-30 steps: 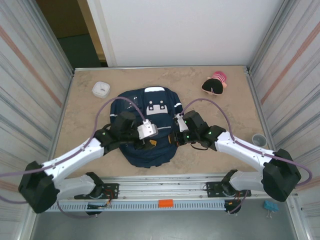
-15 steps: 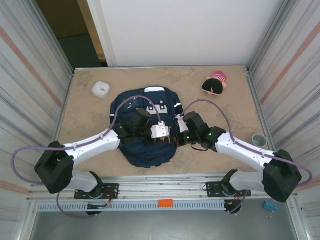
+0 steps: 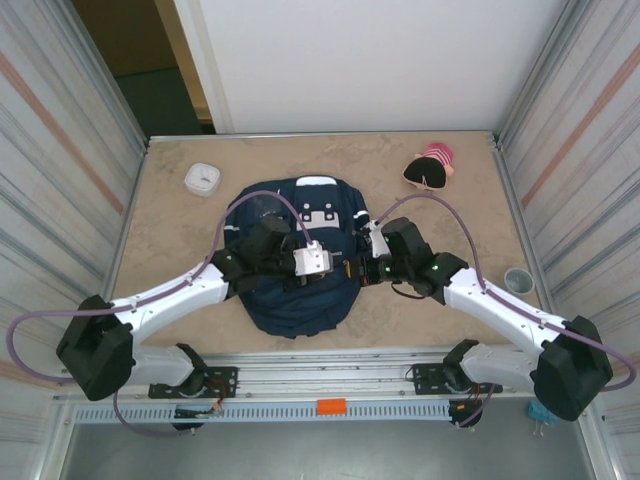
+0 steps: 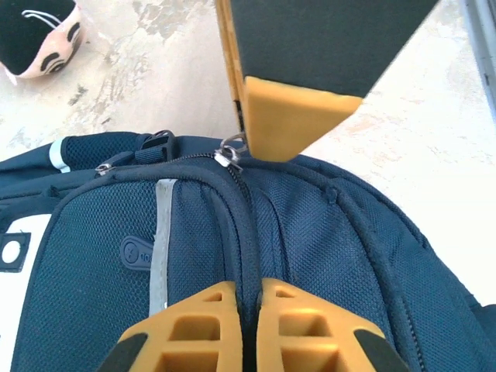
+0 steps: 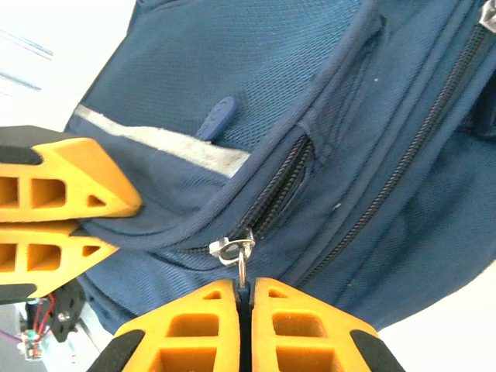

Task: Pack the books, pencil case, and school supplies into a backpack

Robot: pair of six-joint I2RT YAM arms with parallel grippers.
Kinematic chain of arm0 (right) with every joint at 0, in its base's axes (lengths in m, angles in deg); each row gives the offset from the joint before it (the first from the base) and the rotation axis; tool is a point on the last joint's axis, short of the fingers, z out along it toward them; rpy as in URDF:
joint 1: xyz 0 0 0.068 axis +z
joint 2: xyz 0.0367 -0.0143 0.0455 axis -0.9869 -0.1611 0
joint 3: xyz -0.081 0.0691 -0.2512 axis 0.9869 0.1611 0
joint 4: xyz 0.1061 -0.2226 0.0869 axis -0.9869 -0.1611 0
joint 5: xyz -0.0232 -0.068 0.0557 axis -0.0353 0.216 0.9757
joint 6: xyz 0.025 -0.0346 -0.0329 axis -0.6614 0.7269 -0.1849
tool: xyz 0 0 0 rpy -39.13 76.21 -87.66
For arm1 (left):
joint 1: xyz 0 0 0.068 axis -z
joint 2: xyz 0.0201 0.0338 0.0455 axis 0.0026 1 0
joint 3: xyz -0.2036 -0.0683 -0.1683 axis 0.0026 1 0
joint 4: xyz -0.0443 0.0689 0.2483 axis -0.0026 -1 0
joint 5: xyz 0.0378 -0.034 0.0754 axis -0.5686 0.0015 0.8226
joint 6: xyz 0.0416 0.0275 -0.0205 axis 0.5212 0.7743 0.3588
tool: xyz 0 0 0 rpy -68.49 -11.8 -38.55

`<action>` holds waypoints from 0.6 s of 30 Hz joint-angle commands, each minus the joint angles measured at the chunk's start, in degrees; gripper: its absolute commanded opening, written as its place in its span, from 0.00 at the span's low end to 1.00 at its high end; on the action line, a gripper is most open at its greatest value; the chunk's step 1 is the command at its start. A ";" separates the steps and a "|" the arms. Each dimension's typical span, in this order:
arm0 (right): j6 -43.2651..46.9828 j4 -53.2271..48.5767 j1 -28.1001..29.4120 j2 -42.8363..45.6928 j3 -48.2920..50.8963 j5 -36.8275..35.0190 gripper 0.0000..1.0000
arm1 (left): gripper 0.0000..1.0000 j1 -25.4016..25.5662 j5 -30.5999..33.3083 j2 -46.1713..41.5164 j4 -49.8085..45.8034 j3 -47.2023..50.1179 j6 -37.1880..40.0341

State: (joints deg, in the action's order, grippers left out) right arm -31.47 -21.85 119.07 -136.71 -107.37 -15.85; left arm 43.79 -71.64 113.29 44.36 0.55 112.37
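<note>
The navy backpack (image 3: 300,240) lies flat in the middle of the table, its white patches toward the far side. My left gripper (image 4: 248,298) is shut on a raised ridge of fabric beside the zipper track (image 4: 232,225). My right gripper (image 5: 244,291) is shut on the tab hanging from the metal zipper pull (image 5: 236,249), at the end of a partly parted zipper (image 5: 283,178). The two grippers meet at the backpack's right side, left gripper (image 3: 335,268) and right gripper (image 3: 352,268) nearly touching. Books and the small supplies are out of view.
A black and pink pouch with a cartoon face (image 3: 430,166) lies at the back right of the table, also seen in the left wrist view. A small white box (image 3: 202,178) sits at the back left. A grey cup (image 3: 516,279) stands by the right wall.
My left gripper has moved slightly right, next to the right gripper. The right gripper has shifted slightly right, still holding the zipper pull.
</note>
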 commanded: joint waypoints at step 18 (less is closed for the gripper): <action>1.58 1.56 -13.52 -13.58 -6.54 -4.04 0.02 | 0.09 2.81 -5.55 -1.91 -4.20 1.80 1.92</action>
State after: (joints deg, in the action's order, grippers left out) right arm -30.75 -20.91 110.03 -149.43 -112.17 -6.69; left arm 45.13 -71.21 113.95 44.49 1.14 114.95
